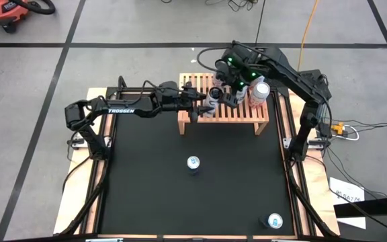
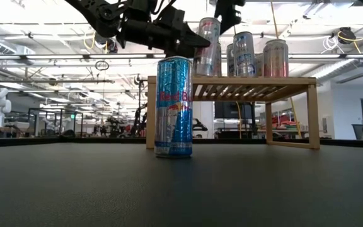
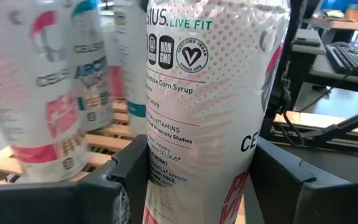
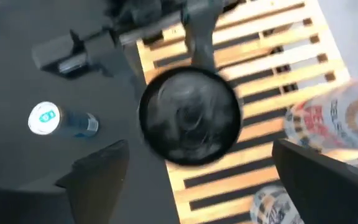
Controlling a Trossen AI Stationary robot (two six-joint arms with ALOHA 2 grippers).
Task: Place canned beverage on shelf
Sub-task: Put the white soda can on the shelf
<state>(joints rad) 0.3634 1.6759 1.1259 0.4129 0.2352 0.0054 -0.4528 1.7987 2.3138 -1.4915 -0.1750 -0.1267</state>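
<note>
From the left, our left gripper (image 1: 203, 101) reaches over the shelf's (image 1: 247, 114) left end, its fingers closed around a white can (image 3: 210, 106) that leans slightly above the slats in the low view. Toward three o'clock, our right gripper (image 1: 237, 87) hangs above the shelf with fingers spread wide, gripping nothing. More cans (image 2: 275, 58) stand on the shelf's right half. A blue can (image 1: 193, 163) waits on the mat at six o'clock. We judge the risk is release: let go tilted, the white can may topple and knock its neighbours.
</note>
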